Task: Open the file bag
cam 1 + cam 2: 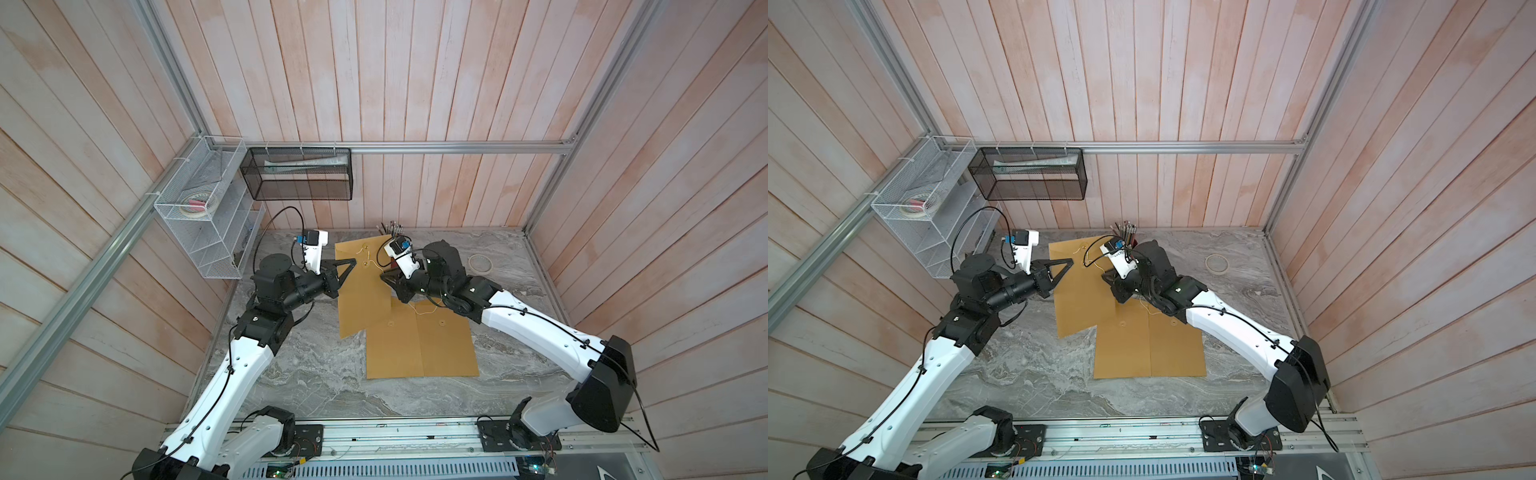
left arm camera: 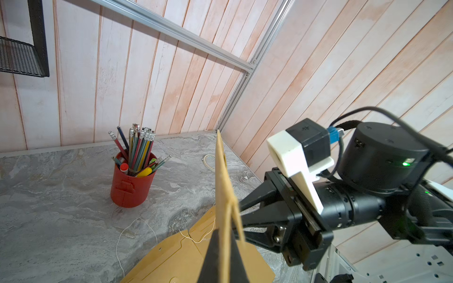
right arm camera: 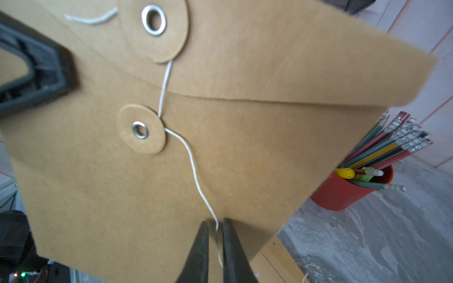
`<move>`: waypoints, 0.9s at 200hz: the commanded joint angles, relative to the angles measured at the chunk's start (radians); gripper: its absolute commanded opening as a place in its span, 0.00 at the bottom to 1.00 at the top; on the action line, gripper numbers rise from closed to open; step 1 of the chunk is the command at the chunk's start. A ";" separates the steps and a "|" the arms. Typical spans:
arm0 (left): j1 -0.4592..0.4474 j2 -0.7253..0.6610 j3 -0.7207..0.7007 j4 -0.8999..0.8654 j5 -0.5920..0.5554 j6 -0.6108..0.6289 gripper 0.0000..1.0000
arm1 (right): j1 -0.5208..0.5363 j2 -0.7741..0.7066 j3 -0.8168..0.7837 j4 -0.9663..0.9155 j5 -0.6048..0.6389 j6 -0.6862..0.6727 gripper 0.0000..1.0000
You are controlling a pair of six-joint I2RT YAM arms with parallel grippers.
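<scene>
**Desk:** Where's the bag [image 1: 361, 291]?

**Me:** I have it up off the table [image 1: 311, 374], toward the back and a little left of the middle. My left gripper [image 1: 352, 262] is clamped on the bag's left edge. In the left wrist view its fingers [image 2: 213, 254] sit tight on either side of the card.

**Desk:** And the right gripper [image 3: 216, 224]?

**Me:** It's at the bag's face with the jaws narrow. The string [image 3: 193, 169] runs down between them. I can see a sliver of gap beside it, so I cannot tell whether it is pinched.

**Desk:** How does the closure look?

**Me:** The flap [image 3: 269, 61] is folded down over the front. The string leaves the upper disc [image 3: 157, 29] on the flap and tucks behind the edge of the lower disc [image 3: 141, 132]. From there it trails slack to my right jaws.

**Desk:** What else is on the table?

**Me:** Two more bags [image 1: 395, 345] [image 1: 446, 345] lie flat, side by side and closer to me. In both top views the held bag's lower corner overlaps them. A red cup [image 2: 131, 186] of pencils stands by the back wall, just behind my right gripper. A tape roll [image 1: 481, 263] lies further right, well apart from the bags.
</scene>
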 commanded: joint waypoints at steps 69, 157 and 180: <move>-0.002 -0.027 -0.051 0.071 0.006 -0.042 0.00 | 0.002 -0.016 0.069 0.045 0.048 0.017 0.00; -0.002 -0.011 -0.104 0.152 0.035 -0.089 0.00 | 0.002 0.016 0.191 0.038 -0.043 0.025 0.00; -0.003 -0.008 -0.113 0.172 0.040 -0.101 0.00 | 0.004 0.028 0.214 0.038 -0.074 0.032 0.00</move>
